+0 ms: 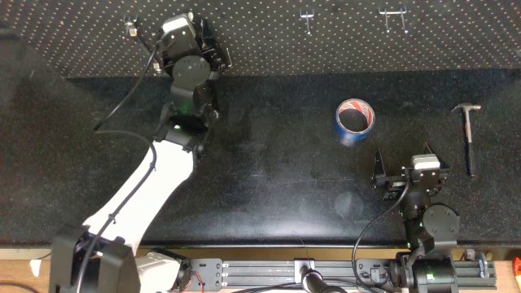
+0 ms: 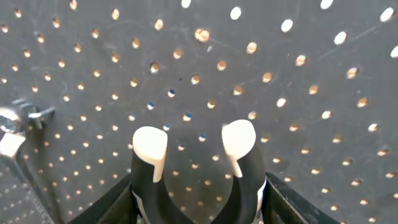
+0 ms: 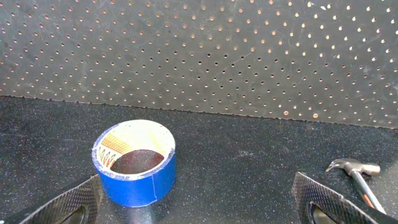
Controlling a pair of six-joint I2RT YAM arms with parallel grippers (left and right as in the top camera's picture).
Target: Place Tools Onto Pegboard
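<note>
so I'm looking at the left gripper [image 2: 194, 140] hovering right up against the pegboard [image 1: 326, 41], out at about 11 o'clock of the workspace, fingers spread apart and gripping a tool by its black handles with white tips. just beside it a shiny metal tool [image 2: 7, 124], a wrench I'm guessing, is hanging off a hook [image 2: 37, 114], so I'm counting that one as done. the blue tape roll [image 1: 355, 120] and the hammer [image 1: 468, 134] are lying on the black table [image 1: 269, 179], tape at 11 o'clock from the right gripper [image 1: 404, 163], hammer at 2 o'clock. that gripper is sitting low, jaws wide apart, empty. two bare hooks [image 1: 307, 16] are waiting up at 12 to 1 o'clock, so I'm figuring roughly a third in, two tools left to hang after the one in the left gripper
</note>
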